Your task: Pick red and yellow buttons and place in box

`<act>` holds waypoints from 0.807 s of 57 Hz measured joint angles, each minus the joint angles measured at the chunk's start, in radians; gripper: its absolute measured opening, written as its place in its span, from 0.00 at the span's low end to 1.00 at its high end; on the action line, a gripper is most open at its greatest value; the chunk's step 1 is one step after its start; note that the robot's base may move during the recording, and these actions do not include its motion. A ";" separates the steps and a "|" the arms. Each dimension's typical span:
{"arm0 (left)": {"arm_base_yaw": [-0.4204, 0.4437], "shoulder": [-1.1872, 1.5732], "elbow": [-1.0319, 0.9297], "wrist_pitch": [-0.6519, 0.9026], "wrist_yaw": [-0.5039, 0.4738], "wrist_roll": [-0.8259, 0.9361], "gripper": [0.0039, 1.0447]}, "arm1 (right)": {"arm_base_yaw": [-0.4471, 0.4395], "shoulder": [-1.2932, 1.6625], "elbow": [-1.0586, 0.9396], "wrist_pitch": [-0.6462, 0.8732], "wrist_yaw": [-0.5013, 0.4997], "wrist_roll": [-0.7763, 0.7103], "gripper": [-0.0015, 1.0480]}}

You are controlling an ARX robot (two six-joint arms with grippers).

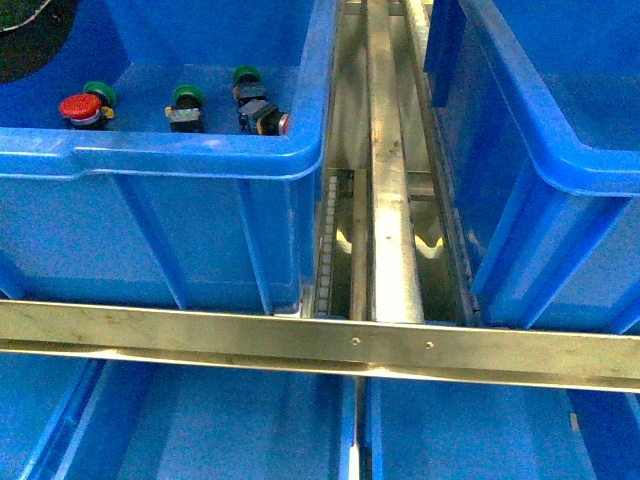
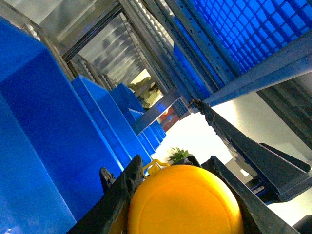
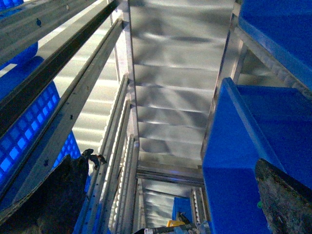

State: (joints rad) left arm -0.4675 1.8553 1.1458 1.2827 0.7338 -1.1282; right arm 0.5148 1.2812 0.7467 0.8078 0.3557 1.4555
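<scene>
Yellow button [image 2: 185, 204] is gripped in the left gripper [image 2: 175, 168]. Right gripper [image 3: 168, 163] is spread, empty. Red button [image 1: 80, 107] is seen at 10 o'clock in the blue bin [image 1: 200, 155], beside green buttons [image 1: 187, 97]. Clamp should be held firm until the box is reached, then released low.

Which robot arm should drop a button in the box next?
Left. The left pincer grips a yellow button, ready to place. The right pincer is open and holds nothing.

Blue bins [image 1: 200, 160] (one yellow button [image 2: 185, 202])
</scene>
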 joint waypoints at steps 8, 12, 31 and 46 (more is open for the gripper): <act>0.000 0.000 0.000 -0.014 -0.001 0.012 0.31 | 0.008 0.000 0.002 -0.004 -0.004 -0.001 0.94; -0.002 0.004 0.000 -0.020 -0.002 0.018 0.31 | 0.018 0.000 0.006 -0.005 -0.007 -0.001 0.94; -0.014 0.044 0.023 -0.042 -0.005 0.035 0.31 | 0.036 0.000 0.021 -0.020 -0.011 -0.005 0.86; -0.027 0.058 0.063 -0.044 -0.019 0.031 0.31 | 0.027 -0.003 0.018 -0.038 -0.009 -0.021 0.44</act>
State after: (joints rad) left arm -0.4950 1.9137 1.2091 1.2385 0.7151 -1.0973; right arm 0.5419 1.2778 0.7643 0.7700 0.3466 1.4349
